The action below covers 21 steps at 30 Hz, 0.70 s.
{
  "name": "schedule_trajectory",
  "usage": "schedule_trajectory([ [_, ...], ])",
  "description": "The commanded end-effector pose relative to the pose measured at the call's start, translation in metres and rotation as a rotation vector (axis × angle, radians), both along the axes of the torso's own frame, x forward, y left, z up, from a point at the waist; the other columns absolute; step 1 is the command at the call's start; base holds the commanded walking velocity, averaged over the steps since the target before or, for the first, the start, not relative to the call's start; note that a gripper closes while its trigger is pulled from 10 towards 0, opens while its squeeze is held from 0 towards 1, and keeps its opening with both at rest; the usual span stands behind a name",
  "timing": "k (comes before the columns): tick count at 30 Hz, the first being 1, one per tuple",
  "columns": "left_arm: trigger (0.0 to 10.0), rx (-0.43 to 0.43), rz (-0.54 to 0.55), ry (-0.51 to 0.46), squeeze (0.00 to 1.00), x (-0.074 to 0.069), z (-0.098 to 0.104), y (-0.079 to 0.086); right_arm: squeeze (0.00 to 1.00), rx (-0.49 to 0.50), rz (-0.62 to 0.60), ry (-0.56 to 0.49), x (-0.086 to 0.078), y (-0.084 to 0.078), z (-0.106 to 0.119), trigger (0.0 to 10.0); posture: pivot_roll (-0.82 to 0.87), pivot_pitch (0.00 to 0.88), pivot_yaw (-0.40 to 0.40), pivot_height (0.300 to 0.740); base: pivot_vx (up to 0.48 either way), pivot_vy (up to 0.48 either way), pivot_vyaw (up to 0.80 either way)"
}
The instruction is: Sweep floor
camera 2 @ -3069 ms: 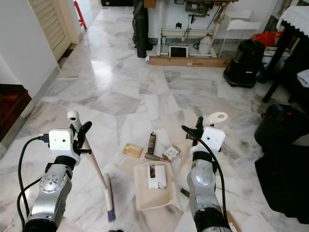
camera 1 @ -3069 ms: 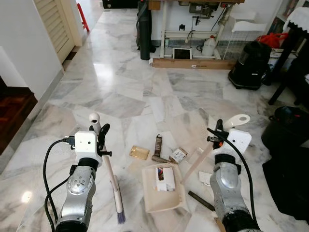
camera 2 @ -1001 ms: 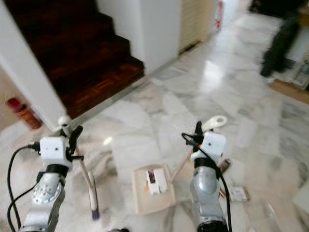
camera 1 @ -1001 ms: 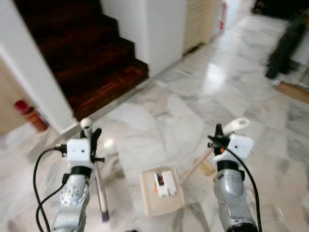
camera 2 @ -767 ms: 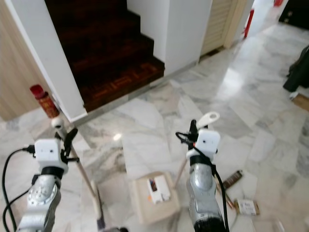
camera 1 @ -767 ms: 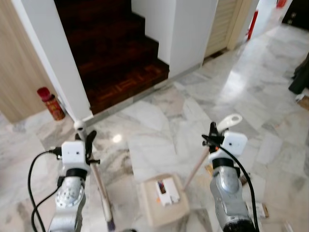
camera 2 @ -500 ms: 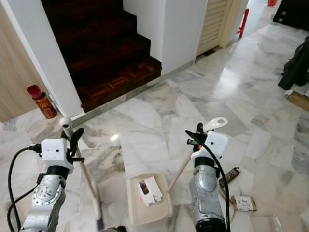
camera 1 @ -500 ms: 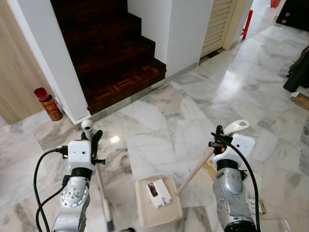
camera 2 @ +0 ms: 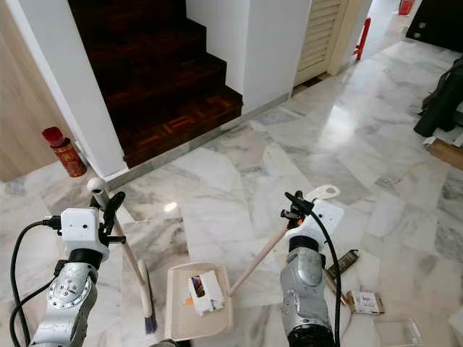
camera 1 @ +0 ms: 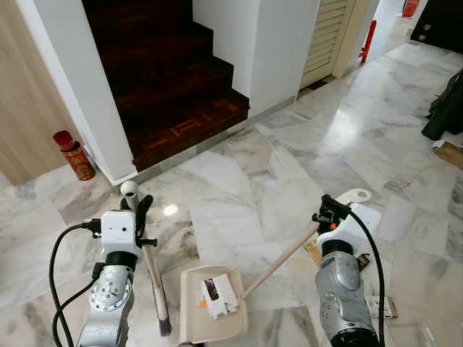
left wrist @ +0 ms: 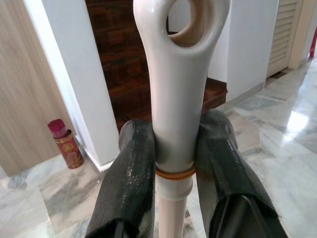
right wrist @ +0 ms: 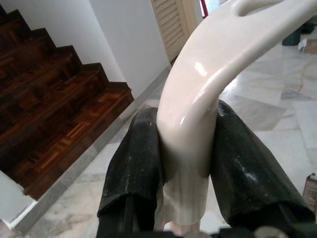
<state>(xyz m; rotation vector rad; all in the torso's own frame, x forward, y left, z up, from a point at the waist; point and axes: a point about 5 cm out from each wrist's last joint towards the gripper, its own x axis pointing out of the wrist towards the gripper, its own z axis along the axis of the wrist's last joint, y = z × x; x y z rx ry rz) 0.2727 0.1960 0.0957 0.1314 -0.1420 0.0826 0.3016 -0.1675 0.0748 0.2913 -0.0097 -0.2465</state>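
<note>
Dustpan (camera 1: 189,325) nearest, flat on the marble floor (camera 1: 239,181) between the two arms, cream coloured, with a small white carton (camera 1: 224,293) and bits of litter lying in it. Its long handle (camera 1: 278,259) slants up toward the robot's right into the right claw (camera 1: 327,210); right wrist view shows both black fingers (right wrist: 133,168) pressed against the cream grip, so that claw is clamped on the dustpan handle just below its hanging loop. Left claw (camera 1: 137,210) is clamped on the broom (camera 1: 153,285): left wrist view shows the fingers (left wrist: 131,173) tight on either side of the white grip, right above an orange ring, with the hanging hole at the top end. Broom stands close to upright, dark bristles (camera 1: 165,327) down at the floor just beside the dustpan's left edge; can't tell if they touch the pan. Right of the right arm, loose litter on the floor: a dark slim pack (camera 2: 346,262) and a small flat box (camera 2: 364,302), both well apart from the dustpan. Further out, a bright reflection spot (camera 1: 172,209) on the marble. Beyond that, a red canister (camera 1: 74,155) stands by the white wall (camera 1: 72,94) at left, next to dark wooden stairs (camera 1: 173,79) going up. Louvred door (camera 1: 334,36) just right of the stairs wall, a red object (camera 1: 367,40) beside it, dark bag (camera 1: 445,108) at the right edge.
</note>
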Motion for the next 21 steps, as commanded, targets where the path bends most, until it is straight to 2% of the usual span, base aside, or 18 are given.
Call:
schedule_trajectory([
  [1, 10.0, -0.006, -0.007, -0.053, 0.00, 0.0020, 0.0130, -0.0007, 0.00, 0.020, 0.005, -0.027, 0.0047, 0.0017, 0.0072, 10.0, 0.08, 0.060, -0.014, 0.740, 0.000, 0.000, 0.00],
  [3, 10.0, -0.006, -0.008, -0.052, 0.00, 0.0017, 0.0129, -0.0008, 0.00, 0.022, 0.008, -0.022, 0.0045, 0.0021, 0.0064, 10.0, 0.08, 0.062, -0.014, 0.740, 0.000, 0.000, 0.00],
  [13, 10.0, -0.011, -0.006, -0.046, 0.00, 0.0019, 0.0126, -0.0011, 0.00, 0.025, 0.029, -0.028, 0.0050, 0.0045, 0.0072, 10.0, 0.08, 0.073, -0.017, 0.740, 0.000, 0.272, 0.00],
  [17, 10.0, -0.013, -0.006, -0.045, 0.00, 0.0025, 0.0127, -0.0014, 0.00, -0.006, 0.025, -0.032, 0.0054, 0.0041, 0.0090, 10.0, 0.09, 0.077, -0.017, 0.740, 0.000, 0.277, 0.00],
  [21, 10.0, -0.015, -0.003, -0.046, 0.00, 0.0028, 0.0133, -0.0009, 0.00, -0.009, 0.030, -0.039, 0.0059, 0.0046, 0.0105, 10.0, 0.09, 0.082, -0.017, 0.740, 0.000, 0.276, 0.80],
])
